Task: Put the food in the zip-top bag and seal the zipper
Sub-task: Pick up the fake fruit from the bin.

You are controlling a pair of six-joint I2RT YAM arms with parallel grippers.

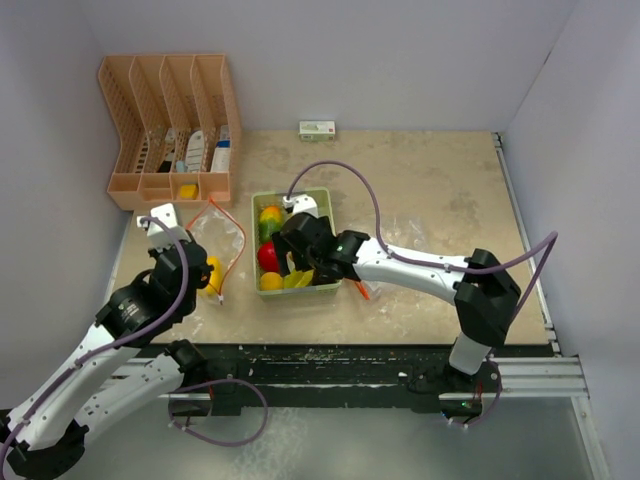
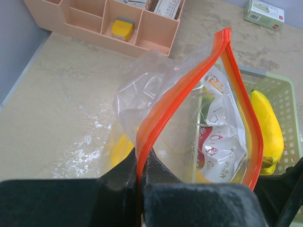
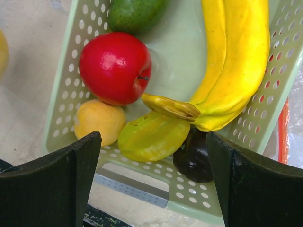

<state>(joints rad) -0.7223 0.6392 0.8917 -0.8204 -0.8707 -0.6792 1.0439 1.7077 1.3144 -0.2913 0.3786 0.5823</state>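
Observation:
A pale green tray (image 3: 189,201) holds the food: yellow bananas (image 3: 232,61), a red apple (image 3: 115,66), a small orange-yellow fruit (image 3: 97,120), a yellow-green starfruit (image 3: 151,135), a dark purple fruit (image 3: 191,158) and a green mango (image 3: 135,14). My right gripper (image 3: 152,139) hangs open just above the tray's near end, its fingers either side of the starfruit and purple fruit. Left of the tray, the clear zip-top bag (image 2: 156,90) stands with its mouth open. My left gripper (image 2: 140,156) is shut on the bag's orange-red zipper (image 2: 189,80). A yellow fruit (image 2: 120,149) lies inside the bag.
A peach desk organizer (image 1: 170,130) with small items stands at the back left. A small white-green box (image 1: 317,128) lies by the back wall. Another clear zip-top bag with an orange-red zipper lies right of the tray (image 1: 320,195). Walls close in left, back and right.

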